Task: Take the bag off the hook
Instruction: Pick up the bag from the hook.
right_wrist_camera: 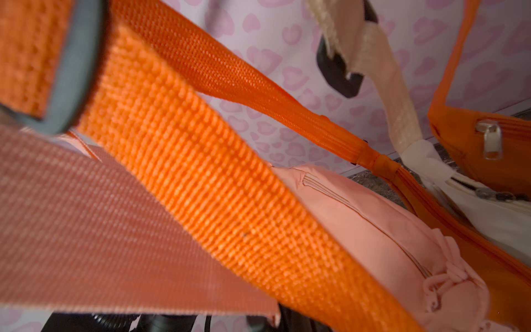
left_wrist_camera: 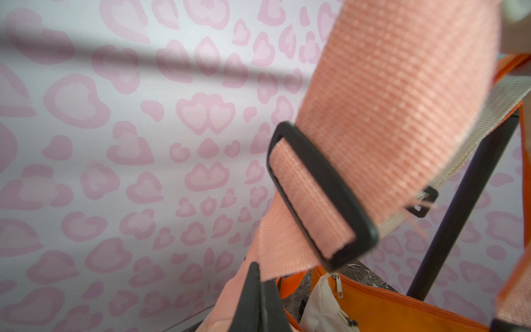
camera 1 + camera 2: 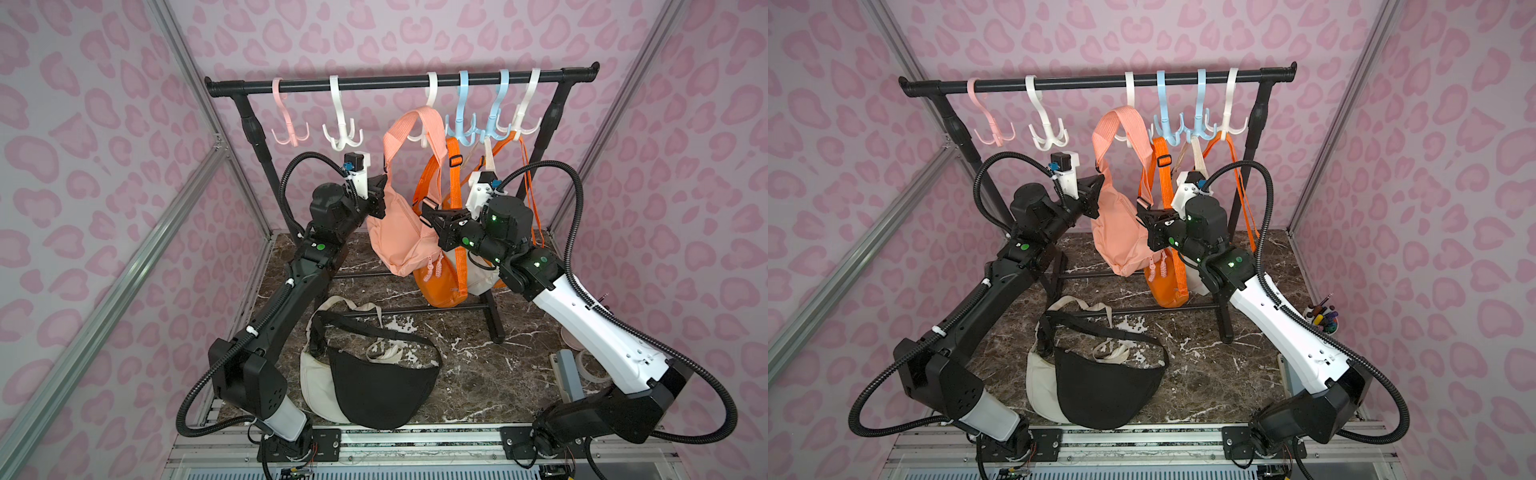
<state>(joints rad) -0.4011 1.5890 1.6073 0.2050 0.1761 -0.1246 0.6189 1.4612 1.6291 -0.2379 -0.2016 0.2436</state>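
A peach bag (image 3: 399, 232) (image 3: 1117, 232) is held up by my grippers, its wide strap lifted above the prongs of a white hook (image 3: 432, 89) (image 3: 1129, 87) at the middle of the black rail. My left gripper (image 3: 381, 195) (image 3: 1098, 195) presses on the bag's left edge. In the left wrist view its fingers (image 2: 260, 276) are shut together on the edge of the peach strap (image 2: 287, 244), just below a black buckle (image 2: 321, 195). My right gripper (image 3: 428, 212) (image 3: 1144, 216) sits at the bag's right side. The peach strap (image 1: 115, 230) runs into its jaws and an orange strap hides them.
An orange bag (image 3: 440, 286) and a cream bag (image 3: 482, 278) hang beside the peach one, their straps crowding the right gripper. A black bag (image 3: 382, 386) lies on a cream bag (image 3: 316, 382) on the marble table. Bare hooks (image 3: 340, 129) hang at the left.
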